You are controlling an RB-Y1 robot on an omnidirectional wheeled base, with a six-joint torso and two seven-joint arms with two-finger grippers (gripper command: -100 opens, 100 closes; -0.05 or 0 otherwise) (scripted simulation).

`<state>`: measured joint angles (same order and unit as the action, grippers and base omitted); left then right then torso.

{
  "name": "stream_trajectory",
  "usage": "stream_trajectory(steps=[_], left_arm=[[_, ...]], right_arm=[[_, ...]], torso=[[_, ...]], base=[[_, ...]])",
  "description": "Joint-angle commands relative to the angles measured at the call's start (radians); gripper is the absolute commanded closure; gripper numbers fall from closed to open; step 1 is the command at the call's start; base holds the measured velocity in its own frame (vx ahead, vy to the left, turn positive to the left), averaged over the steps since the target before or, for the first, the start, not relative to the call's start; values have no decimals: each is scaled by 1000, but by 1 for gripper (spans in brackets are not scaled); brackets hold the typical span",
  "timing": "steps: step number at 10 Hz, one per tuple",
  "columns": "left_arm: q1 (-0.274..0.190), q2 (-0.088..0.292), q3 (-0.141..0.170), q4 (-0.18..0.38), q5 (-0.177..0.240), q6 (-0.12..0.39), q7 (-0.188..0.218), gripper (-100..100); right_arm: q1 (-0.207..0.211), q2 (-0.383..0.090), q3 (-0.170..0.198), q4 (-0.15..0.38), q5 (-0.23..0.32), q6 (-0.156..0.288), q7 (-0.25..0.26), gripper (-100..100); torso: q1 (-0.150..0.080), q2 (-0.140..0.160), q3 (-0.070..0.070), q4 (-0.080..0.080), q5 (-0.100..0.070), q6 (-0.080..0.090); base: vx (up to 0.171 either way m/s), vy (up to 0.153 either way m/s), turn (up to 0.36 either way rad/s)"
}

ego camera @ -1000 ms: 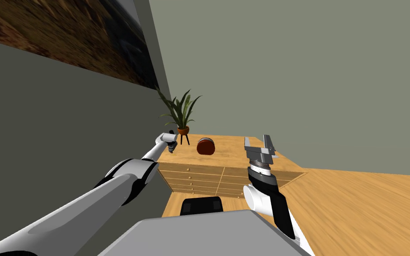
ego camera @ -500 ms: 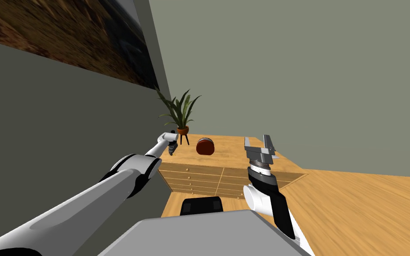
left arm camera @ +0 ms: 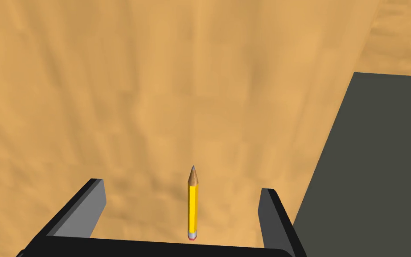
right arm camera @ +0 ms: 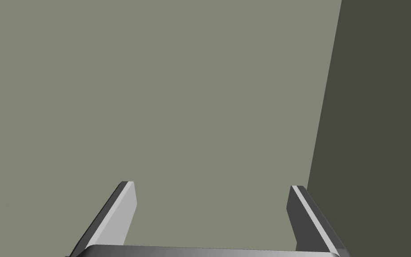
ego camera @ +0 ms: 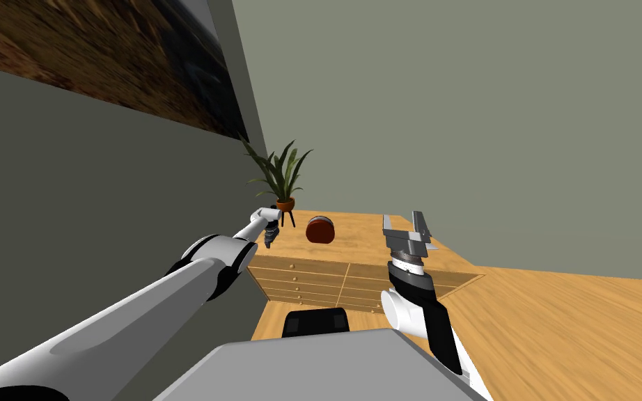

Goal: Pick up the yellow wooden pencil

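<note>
Light grey fingers of the right gripper [ego camera: 403,217] stand spread apart and hold nothing; this gripper is raised near my chest, in front of the light wooden chest of drawers [ego camera: 326,278]. Further out, the left arm reaches to the left end of its tabletop [ego camera: 368,233], close to the dark grey wall [left arm camera: 378,178]. The left gripper [left arm camera: 181,185] points down there with its fingers wide open. The short yellow wooden pencil [left arm camera: 193,205] lies flat on the tabletop between them, touching neither, its point directed away from the gripper body.

I judge the step to be the approach just before the grasp. The next move calls for lowering almost to the wood and closing across the thin shaft, gently, because it may roll.

Behind, well apart, stand a round brown object [ego camera: 321,229] and a green potted plant [ego camera: 283,177].
</note>
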<state>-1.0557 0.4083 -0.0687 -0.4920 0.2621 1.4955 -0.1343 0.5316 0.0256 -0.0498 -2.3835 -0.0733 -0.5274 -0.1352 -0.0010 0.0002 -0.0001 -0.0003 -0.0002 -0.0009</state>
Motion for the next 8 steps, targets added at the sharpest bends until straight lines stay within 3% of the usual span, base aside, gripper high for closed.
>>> stream_trajectory(steps=[1, 2, 3, 5, 6, 7, 8], left_arm=[[0, 0, 0, 0, 0, 0, 0, -100], [0, 0, 0, 0, 0, 4, 0, 0], [19, -8, 1, 8, -4, -24, 2, -100], [38, -16, 2, 17, -9, -52, 3, -100], [25, -12, 2, 21, -7, -40, 1, -100], [27, -12, 2, 20, -7, -43, 1, 100], [26, -12, 2, 20, -7, -43, 1, 100]], right_arm=[[0, 0, 0, 0, 0, 0, 0, 0], [0, 0, 0, 0, 0, 0, 0, 0], [0, 0, 0, 0, 0, 0, 0, 0], [0, 0, 0, 0, 0, 0, 0, 0], [0, 0, 0, 0, 0, 0, 0, 0], [0, 0, 0, 0, 0, 0, 0, 0], [0, 0, 0, 0, 0, 0, 0, 0]], torso=[[0, 0, 0, 0, 0, 0], [1, 0, 0, 0, 0, 0], [1, 0, 0, 0, 0, 0], [2, -1, 0, 0, 1, 0], [3, -1, -1, 0, 1, 0], [2, -1, 0, 0, 0, 0], [2, 0, 0, 0, 0, 0]], base=[[2, -7, 2], [0, 0, 0], [18, 6, -9], [25, 14, -6], [14, 7, -1], [0, 0, 0], [0, 0, 0]])
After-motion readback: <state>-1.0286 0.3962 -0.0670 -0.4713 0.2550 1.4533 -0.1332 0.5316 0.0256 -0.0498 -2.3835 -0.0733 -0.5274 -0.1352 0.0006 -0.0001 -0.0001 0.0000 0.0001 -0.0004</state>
